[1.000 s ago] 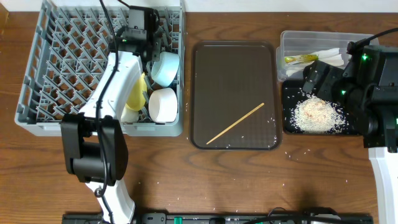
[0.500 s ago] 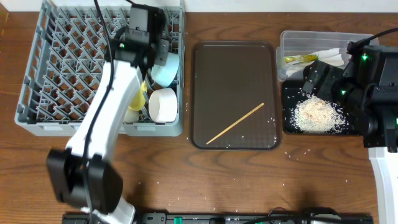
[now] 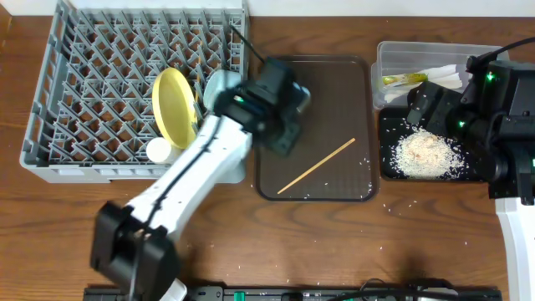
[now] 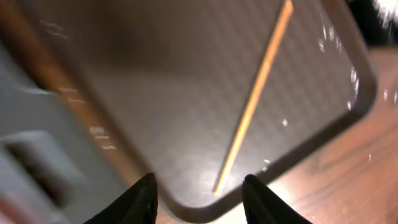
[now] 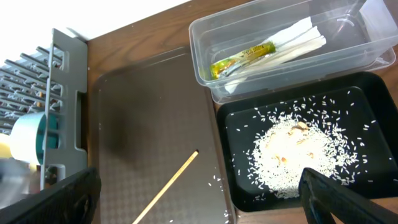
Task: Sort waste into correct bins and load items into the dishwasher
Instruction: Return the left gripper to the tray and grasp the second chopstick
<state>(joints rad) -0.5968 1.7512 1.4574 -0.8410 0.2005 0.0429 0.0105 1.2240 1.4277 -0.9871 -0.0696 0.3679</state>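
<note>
My left gripper (image 3: 282, 134) hovers open over the left half of the brown tray (image 3: 334, 75), nothing between its fingers (image 4: 144, 194). One wooden chopstick (image 3: 318, 165) lies slantwise on that tray; its near end shows below the left gripper (image 4: 199, 194) in the left wrist view. The yellow plate (image 3: 171, 107), light blue bowl (image 3: 219, 84) and small white cup (image 3: 157, 150) stand in the grey dish rack (image 3: 50, 125). The clear tub (image 3: 393, 52) holds the green-yellow wrapper (image 5: 242, 57) and white napkins (image 5: 292, 40). Rice scraps (image 5: 295, 155) lie in the black tray (image 5: 367, 99). My right gripper (image 5: 199, 205) stands wide open above the tray's far edge.
Loose rice grains (image 3: 368, 180) are scattered on the brown tray's right side and on the wooden table (image 3: 351, 242). The rack's wall (image 5: 62, 93) edges the right wrist view at left. My left arm (image 3: 184, 184) crosses the rack's front right corner.
My left arm has swung from the rack's right side out over the brown tray. The yellow plate now shows standing in the rack. The right arm has not moved.
</note>
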